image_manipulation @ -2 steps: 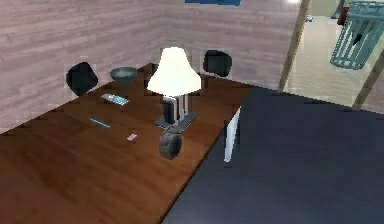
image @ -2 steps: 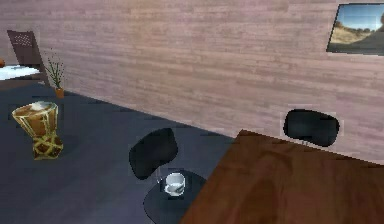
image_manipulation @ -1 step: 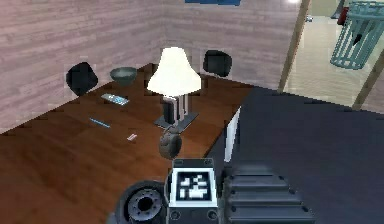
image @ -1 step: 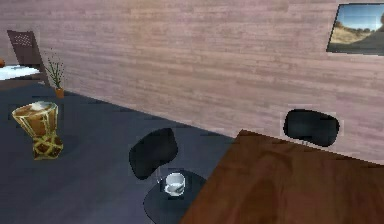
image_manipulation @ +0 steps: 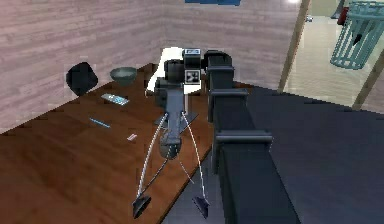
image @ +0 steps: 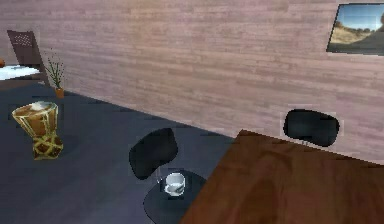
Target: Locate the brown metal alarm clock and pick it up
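Seemingly early: the arm (image_manipulation: 236, 130) reaches over a brown worktop (image_manipulation: 60, 150) with small blobs (image_manipulation: 117, 99) (and a bowl (image_manipulation: 125, 73)), none surely the clock, so finding and lifting remain; the jaws are open and empty.

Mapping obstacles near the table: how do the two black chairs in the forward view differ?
Place: the left chair stands on the dark floor beside the table; the right chair sits behind the table's far edge.
Parts seen: the left chair shows backrest and round seat; the right chair's seat is hidden by the tabletop.
Load: the left chair's seat carries a pale cup-like thing; none is seen on the right chair.
Both are black with rounded backrests.
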